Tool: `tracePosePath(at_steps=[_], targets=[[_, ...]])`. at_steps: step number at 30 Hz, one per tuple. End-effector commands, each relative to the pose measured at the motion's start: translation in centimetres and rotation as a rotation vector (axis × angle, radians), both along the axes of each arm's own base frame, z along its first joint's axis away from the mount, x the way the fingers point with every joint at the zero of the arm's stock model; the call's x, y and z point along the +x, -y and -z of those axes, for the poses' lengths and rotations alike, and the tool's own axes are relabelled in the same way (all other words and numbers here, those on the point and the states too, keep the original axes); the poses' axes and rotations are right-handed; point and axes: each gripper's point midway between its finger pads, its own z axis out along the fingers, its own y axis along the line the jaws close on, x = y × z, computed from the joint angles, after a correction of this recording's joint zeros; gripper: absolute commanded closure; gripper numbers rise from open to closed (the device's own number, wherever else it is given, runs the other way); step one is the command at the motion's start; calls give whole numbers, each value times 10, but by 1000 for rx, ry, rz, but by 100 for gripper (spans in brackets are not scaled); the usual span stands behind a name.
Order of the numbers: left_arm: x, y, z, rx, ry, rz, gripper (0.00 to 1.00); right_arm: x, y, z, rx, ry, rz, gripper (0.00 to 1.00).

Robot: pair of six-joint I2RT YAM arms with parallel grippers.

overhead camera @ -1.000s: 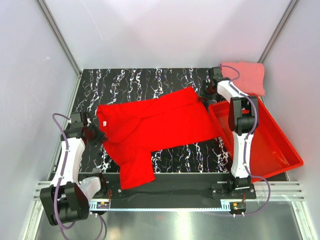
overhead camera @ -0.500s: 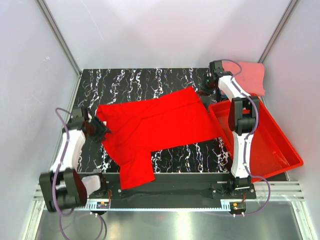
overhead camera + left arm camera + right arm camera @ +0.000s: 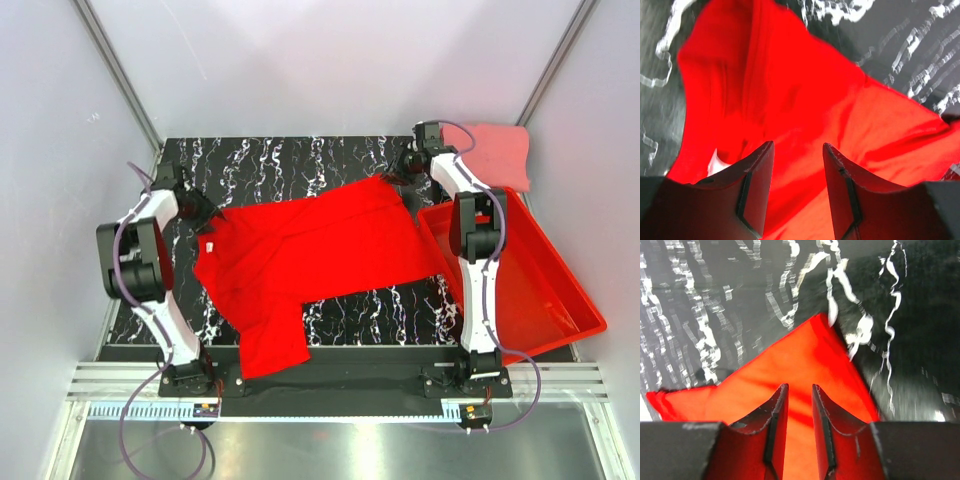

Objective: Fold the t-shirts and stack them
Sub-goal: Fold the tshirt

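Observation:
A bright red t-shirt lies spread on the black marbled table, with one part reaching toward the near edge. My left gripper is at its far left corner. In the left wrist view that gripper is open and empty, with the red cloth just below the jaws. My right gripper is at the shirt's far right corner. In the right wrist view it hangs over the red corner, jaws a narrow gap apart and holding nothing. A salmon-pink shirt lies at the back right.
A rigid red plastic bin stands along the right side, touching the shirt's right edge. The shirt's white label shows near my left gripper. Metal frame rails run along the table's left edge and its near edge.
My left arm has swung from the near left side up to the shirt's far left corner. My right gripper has shifted a little left toward the far right corner. The shirt's left end has shifted a little; the rest has not moved.

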Motion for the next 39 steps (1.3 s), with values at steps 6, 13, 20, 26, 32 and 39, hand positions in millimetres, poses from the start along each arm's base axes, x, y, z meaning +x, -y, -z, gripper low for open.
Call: tracePosePath(at_steps=[6,13,20,26,32,39], targets=[[43,-25,19,83,-33,-57,52,31,16,38,-51,-65,147,70],[33,-53,26,198,-114,-221,54,14,37,61,-124,-159,333,74],[23,-62,28,217,-141,-309,55,2,39,59,-118,-160,408,74],[4,-49,39,105,-142,-414,57,-8,46,46,-114,-123,505,75],[24,-32,8,0,1,-314,56,-9,27,30,-27,-65,419,72],[34,-44,-24,219,39,26,51,21,-12,-28,-24,117,-15,63]])
